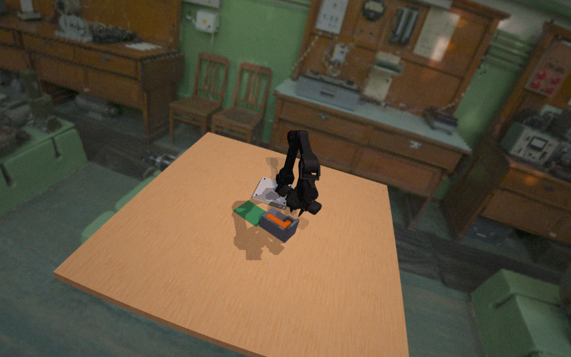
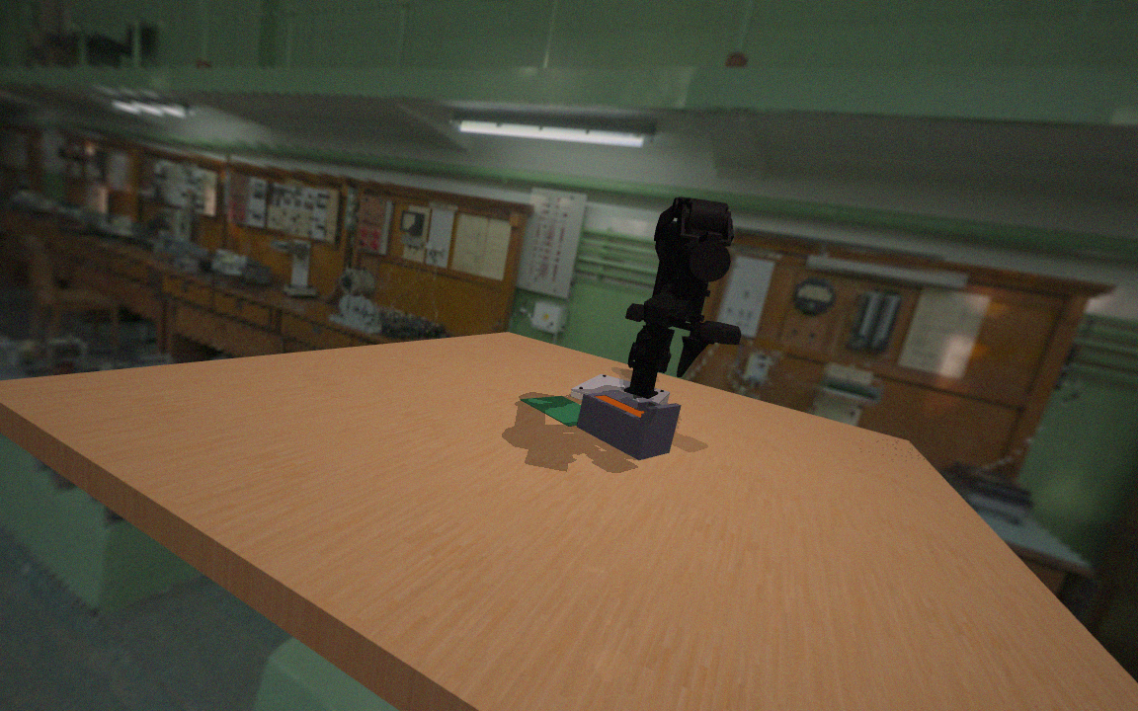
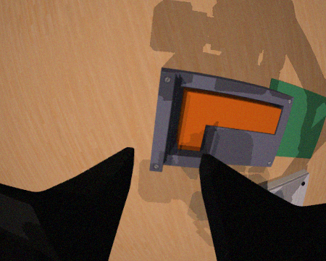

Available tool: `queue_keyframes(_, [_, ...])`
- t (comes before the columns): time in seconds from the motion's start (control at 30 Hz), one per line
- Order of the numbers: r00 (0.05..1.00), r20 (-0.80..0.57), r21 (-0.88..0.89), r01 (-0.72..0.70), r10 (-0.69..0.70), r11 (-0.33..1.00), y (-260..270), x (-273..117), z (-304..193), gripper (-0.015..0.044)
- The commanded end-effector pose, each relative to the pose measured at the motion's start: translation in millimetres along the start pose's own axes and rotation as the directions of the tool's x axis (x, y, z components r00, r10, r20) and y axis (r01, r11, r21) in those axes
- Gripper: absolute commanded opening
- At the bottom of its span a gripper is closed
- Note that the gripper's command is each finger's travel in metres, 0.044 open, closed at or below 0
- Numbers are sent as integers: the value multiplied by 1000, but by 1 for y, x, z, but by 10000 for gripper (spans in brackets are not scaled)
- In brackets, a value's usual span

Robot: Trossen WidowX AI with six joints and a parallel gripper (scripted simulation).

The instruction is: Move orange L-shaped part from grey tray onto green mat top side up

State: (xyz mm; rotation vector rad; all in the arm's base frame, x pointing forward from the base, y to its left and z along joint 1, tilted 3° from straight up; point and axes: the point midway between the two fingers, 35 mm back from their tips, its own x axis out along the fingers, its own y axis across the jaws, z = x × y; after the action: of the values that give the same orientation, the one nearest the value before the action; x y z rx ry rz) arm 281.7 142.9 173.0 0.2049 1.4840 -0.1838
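Note:
The orange L-shaped part lies flush in the pocket of the grey tray. In the wrist view its short leg points toward my fingers at the tray's left end, and its long bar runs toward the green mat. The mat lies flat against the tray's far end. My gripper hangs above the tray's near edge, pointing down, its fingers partly apart with nothing between them.
The arm's light grey base plate sits just behind the mat and tray. The arm's shadow falls across the mat and the wooden table beside the tray.

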Motion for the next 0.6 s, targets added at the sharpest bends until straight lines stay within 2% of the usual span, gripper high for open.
queue_keyframes(0.0, [1000, -1, 20, 8, -8, 1000, 0, 7, 1, 180])
queue_keyframes(0.27, [1000, 0, 20, 8, -8, 1000, -1, 73, 0, 180])
queue_keyframes(0.57, [1000, 0, 20, 8, -8, 1000, -1, 77, 0, 180])
